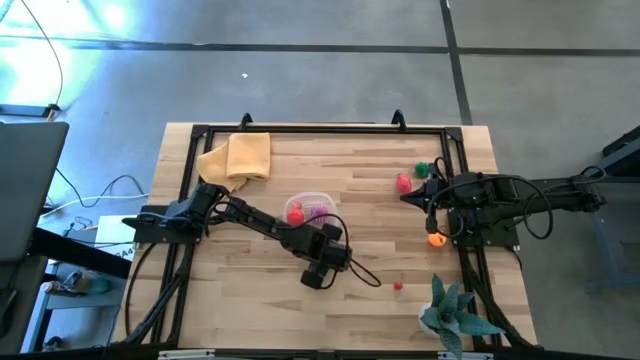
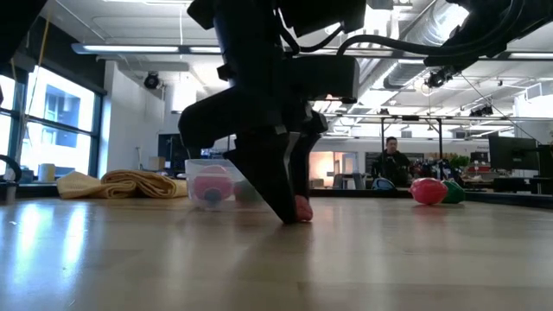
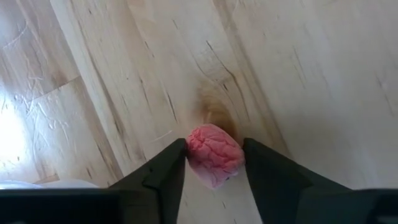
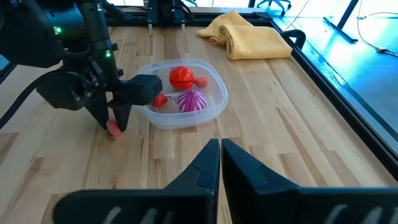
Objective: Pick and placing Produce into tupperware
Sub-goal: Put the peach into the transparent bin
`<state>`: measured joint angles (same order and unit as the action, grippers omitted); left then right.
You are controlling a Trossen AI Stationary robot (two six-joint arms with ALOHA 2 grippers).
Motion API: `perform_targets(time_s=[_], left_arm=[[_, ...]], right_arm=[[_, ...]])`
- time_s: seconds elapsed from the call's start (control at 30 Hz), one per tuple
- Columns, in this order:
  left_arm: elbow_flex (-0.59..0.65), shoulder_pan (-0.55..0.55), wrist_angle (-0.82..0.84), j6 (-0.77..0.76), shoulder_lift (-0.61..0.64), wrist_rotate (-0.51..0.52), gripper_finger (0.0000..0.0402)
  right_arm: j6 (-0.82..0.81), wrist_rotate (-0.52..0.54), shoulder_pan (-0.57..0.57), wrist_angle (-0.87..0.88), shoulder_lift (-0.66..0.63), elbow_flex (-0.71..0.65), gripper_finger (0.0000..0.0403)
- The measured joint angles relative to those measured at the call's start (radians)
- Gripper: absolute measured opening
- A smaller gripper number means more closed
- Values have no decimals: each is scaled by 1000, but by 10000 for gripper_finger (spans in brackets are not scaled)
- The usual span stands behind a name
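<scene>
Right wrist view shows us the tub (image 4: 184, 93) part-filled. Our left gripper (image 3: 214, 163) fingers close on a pink piece (image 3: 214, 154) on the surface (image 1: 370, 220); several pieces remain out, and the right gripper (image 4: 220, 155) waits closed.

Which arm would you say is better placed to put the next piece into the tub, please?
Left: the left gripper is already closing on a pink piece on the table beside the tub. The right gripper waits shut and empty, farther off.

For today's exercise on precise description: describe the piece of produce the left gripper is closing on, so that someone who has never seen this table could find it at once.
Start from the clear tupperware near the table's middle; the left gripper stands just beside it, fingertips down on the wood. Between them sits a small pink wrinkled piece. Unlike the red and purple pieces nearby, it lies outside the tub, on bare table.
</scene>
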<state>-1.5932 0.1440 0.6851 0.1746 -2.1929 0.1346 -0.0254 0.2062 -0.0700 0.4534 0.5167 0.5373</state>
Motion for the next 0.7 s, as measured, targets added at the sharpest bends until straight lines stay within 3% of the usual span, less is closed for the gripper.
perform_targets(time_s=[0.23, 0.7], left_arm=[[0, 0, -4, -13, 0, -1, 112], [-18, 2, 8, 28, -5, 30, 111]], right_arm=[[0, 0, 0, 0, 0, 0, 9], [0, 0, 0, 0, 0, 0, 9]])
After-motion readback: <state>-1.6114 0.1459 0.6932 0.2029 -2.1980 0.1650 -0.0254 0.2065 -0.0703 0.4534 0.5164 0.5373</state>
